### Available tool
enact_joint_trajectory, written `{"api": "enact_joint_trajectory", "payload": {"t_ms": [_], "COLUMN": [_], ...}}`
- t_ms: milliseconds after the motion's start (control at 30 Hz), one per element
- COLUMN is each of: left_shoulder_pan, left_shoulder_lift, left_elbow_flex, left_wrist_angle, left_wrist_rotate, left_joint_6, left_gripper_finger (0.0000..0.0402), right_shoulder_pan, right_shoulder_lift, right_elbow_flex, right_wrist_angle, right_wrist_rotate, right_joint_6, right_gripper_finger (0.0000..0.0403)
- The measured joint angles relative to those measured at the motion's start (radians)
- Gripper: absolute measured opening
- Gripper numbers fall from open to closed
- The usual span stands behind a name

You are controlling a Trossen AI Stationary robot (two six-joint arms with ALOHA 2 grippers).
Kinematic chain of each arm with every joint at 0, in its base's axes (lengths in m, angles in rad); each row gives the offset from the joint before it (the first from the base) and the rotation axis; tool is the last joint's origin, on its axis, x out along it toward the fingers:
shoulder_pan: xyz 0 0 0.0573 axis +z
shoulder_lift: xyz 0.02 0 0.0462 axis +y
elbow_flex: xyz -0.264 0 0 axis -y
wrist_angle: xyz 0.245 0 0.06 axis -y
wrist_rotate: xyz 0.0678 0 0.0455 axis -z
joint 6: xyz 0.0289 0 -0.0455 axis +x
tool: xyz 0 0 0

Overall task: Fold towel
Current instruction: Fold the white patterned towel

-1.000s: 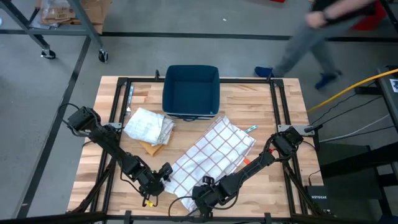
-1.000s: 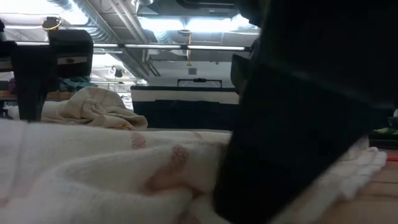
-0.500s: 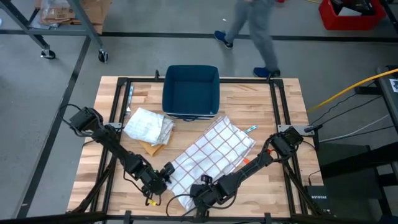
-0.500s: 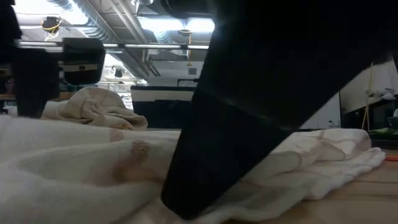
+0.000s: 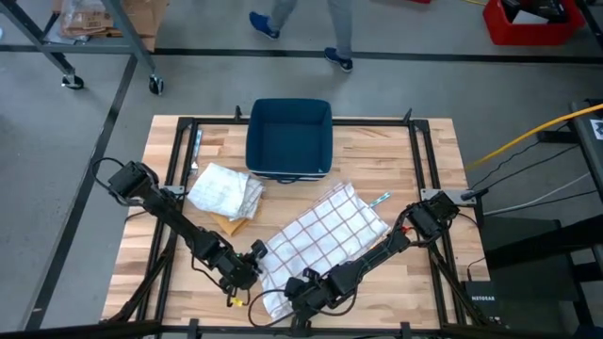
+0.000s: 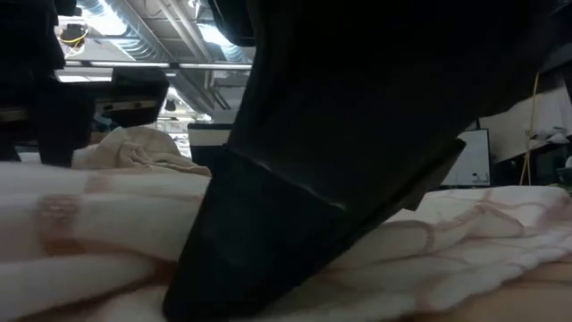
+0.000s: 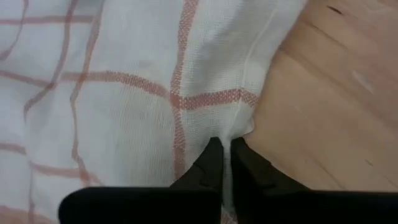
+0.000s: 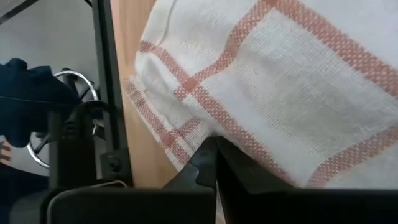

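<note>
The towel (image 5: 325, 235) is white with red checks and lies slantwise on the wooden table (image 5: 424, 160), its near end slightly bunched. My left gripper (image 5: 255, 266) is at the towel's near left edge and is shut on it, as the left wrist view shows (image 7: 222, 149). My right gripper (image 5: 295, 287) is at the towel's near end, close to the table's near edge, also shut on the cloth (image 8: 214, 149). In the low view a dark gripper body (image 6: 357, 134) fills most of the picture above the towel (image 6: 80, 233). My left gripper pinches the towel's hemmed side edge (image 7: 241, 124) between its two fingers, slanting down from the table's left. The cloth lies on the table there, slightly puckered at the fingertips; one layer or several, I cannot tell. My right gripper pinches the towel's red-striped border (image 8: 186, 137) between its two fingers, near a corner at the near end, slanting down. The cloth around it rests on the table.
A dark blue bin (image 5: 288, 137) stands at the table's far middle. A crumpled pale cloth (image 5: 226, 188) lies on a brown piece (image 5: 231, 224) left of the towel. A small green thing (image 5: 380, 196) lies by the towel's far corner. A person (image 5: 301, 19) walks beyond the table.
Both grippers have shut on the towel's near end. My left gripper has edged toward the towel, my right one slightly toward the table's left. The cloth's near end has bunched a little between them; the far end has stayed. The person has walked leftward behind the table.
</note>
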State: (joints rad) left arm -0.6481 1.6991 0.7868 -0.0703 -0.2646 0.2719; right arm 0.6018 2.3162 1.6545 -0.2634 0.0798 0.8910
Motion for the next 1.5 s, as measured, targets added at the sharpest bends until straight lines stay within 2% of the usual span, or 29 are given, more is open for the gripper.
{"api": "enact_joint_trajectory", "payload": {"t_ms": [167, 333, 533, 633, 1067, 1333, 1500], "left_shoulder_pan": [-0.026, -0.042, -0.035, -0.014, 0.146, 0.234, 0.288], "left_shoulder_lift": [-0.079, -0.146, -0.153, -0.152, -0.152, -0.152, -0.142], "left_elbow_flex": [-0.002, 0.04, 0.101, 0.125, 0.14, 0.14, 0.14], "left_wrist_angle": [-0.028, -0.118, -0.122, -0.12, 0.034, 0.144, 0.219], "left_wrist_rotate": [0.006, 0.007, 0.001, -0.033, -0.046, -0.038, -0.023], "left_joint_6": [-0.029, -0.027, 0.032, 0.061, 0.154, 0.24, 0.28], "left_gripper_finger": [0.0004, 0.0003, 0.0002, 0.0002, 0.0002, 0.0002, 0.0002], "right_shoulder_pan": [0.001, 0.002, 0.002, 0.002, 0.001, 0.001, 0.0], "right_shoulder_lift": [-0.008, -0.021, -0.021, -0.022, -0.021, -0.024, -0.035], "right_elbow_flex": [0.04, 0.165, 0.309, 0.365, 0.592, 0.694, 0.7], "right_wrist_angle": [-0.009, -0.134, -0.315, -0.37, -0.419, -0.435, -0.387], "right_wrist_rotate": [-0.021, -0.022, -0.008, -0.001, 0.11, 0.12, 0.121], "right_joint_6": [0.003, -0.005, -0.014, -0.014, -0.106, -0.16, -0.184], "right_gripper_finger": [0.0006, 0.0005, 0.0004, 0.0002, 0.0001, 0.0001, 0.0001]}}
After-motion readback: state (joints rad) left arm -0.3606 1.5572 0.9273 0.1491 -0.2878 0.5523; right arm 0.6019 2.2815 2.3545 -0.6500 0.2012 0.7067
